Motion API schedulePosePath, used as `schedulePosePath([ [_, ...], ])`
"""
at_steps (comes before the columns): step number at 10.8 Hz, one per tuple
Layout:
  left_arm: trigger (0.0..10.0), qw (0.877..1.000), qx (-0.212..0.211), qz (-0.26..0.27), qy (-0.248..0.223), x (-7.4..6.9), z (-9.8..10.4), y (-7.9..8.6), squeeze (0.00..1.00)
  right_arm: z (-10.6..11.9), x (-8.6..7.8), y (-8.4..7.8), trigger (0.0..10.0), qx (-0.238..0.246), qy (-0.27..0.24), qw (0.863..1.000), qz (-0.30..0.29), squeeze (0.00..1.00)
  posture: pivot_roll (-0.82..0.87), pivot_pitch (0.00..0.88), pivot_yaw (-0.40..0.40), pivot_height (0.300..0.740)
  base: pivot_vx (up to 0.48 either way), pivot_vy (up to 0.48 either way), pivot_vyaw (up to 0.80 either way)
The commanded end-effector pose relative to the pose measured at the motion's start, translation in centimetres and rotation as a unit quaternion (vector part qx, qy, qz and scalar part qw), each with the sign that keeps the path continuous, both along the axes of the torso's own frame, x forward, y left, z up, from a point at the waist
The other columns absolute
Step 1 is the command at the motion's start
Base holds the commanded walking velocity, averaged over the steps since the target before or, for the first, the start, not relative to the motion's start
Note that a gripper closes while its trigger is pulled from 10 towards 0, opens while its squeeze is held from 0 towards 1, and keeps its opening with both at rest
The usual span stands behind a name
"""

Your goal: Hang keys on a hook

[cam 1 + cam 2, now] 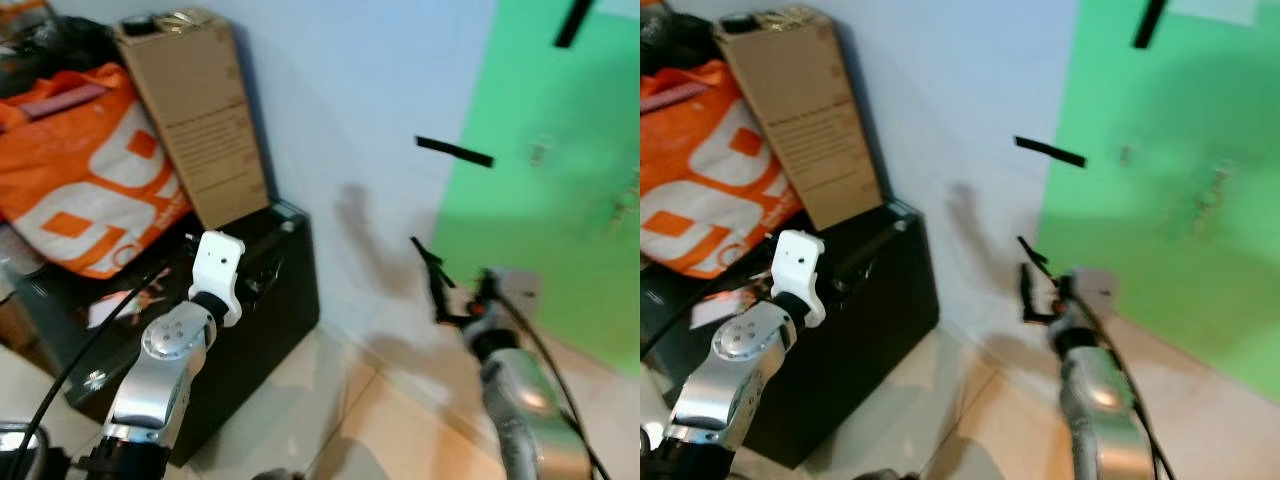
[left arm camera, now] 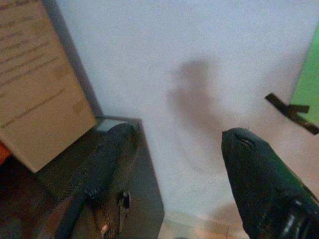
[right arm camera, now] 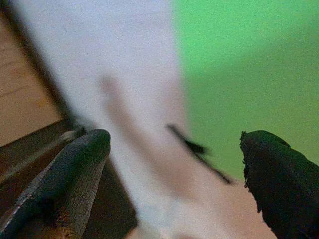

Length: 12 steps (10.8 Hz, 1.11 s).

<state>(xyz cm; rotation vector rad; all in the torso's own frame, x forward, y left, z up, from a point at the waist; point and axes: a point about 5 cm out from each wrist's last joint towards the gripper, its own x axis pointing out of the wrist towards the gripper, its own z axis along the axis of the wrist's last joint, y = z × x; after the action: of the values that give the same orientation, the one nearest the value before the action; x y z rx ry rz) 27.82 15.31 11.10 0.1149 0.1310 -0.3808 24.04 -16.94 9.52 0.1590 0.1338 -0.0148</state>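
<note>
My right gripper (image 1: pixel 434 276) is raised in front of the pale wall (image 1: pixel 350 120), just left of a green sheet (image 1: pixel 560 220). Its fingers (image 3: pixel 75 169) are open with nothing between them. My left gripper (image 2: pixel 177 142) hovers over a black case (image 1: pixel 270 320), also open and holding nothing; its white wrist camera (image 1: pixel 216 262) sits above the silver arm. On the green sheet are a small pale mark (image 1: pixel 540 150) and a faint blurred shape (image 1: pixel 1214 195). Both are too blurred to tell whether they are a hook or keys.
A tall cardboard box (image 1: pixel 195 110) and an orange and white bag (image 1: pixel 85 175) rest on the black case at the left. Black tape strips (image 1: pixel 455 152) cross the edge between wall and green sheet. Beige floor tiles (image 1: pixel 400 420) lie below.
</note>
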Motion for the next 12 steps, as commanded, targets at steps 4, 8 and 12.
schedulePosePath([
  [4, 10.0, 0.999, 0.007, 0.026, -0.021, 0.1, 0.5, 1.0, 0.00, 1.2, 1.0, 0.2, 10.0, 0.024, -0.029, 0.999, -0.022, 1.00, -0.02, 0.000, 0.016, 0.740, 0.000, 0.000, 0.00],
  [8, 10.0, 0.999, -0.006, 0.031, -0.023, 0.0, 0.8, 1.2, 0.00, 0.9, 1.8, 1.6, 10.0, -0.089, -0.027, 0.993, 0.072, 1.00, -0.02, 0.000, 0.007, 0.740, 0.141, 0.000, 0.17],
  [12, 10.0, 0.999, -0.001, 0.032, -0.020, 0.6, 0.8, 0.9, 0.00, 0.9, 1.7, 1.7, 10.0, -0.094, -0.040, 0.991, 0.081, 1.00, -0.03, 0.000, 0.025, 0.740, 0.293, 0.000, 0.77],
])
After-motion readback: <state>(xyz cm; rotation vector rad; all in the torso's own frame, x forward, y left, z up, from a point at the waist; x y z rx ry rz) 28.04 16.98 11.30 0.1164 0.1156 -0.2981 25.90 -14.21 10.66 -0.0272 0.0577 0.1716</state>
